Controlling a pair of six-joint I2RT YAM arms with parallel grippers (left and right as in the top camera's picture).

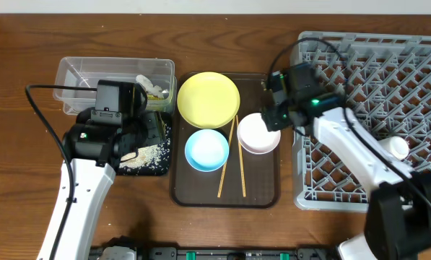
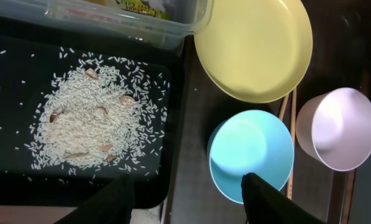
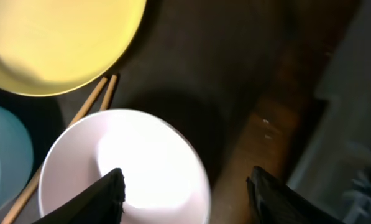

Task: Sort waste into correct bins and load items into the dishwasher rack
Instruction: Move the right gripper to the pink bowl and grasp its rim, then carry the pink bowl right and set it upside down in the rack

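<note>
Loose rice lies in the black tray; the clear tub behind it holds the wrapper and tissue. My left gripper is open and empty above the black tray's right edge, next to the blue bowl. The yellow plate, blue bowl, pinkish-white bowl and two chopsticks lie on the brown serving tray. My right gripper is open, straddling the right rim of the pinkish-white bowl. A small pale cup sits in the grey rack.
The brown serving tray lies between the black tray and the rack. The rack's left wall is close to my right gripper. Bare wooden table shows at the left and front.
</note>
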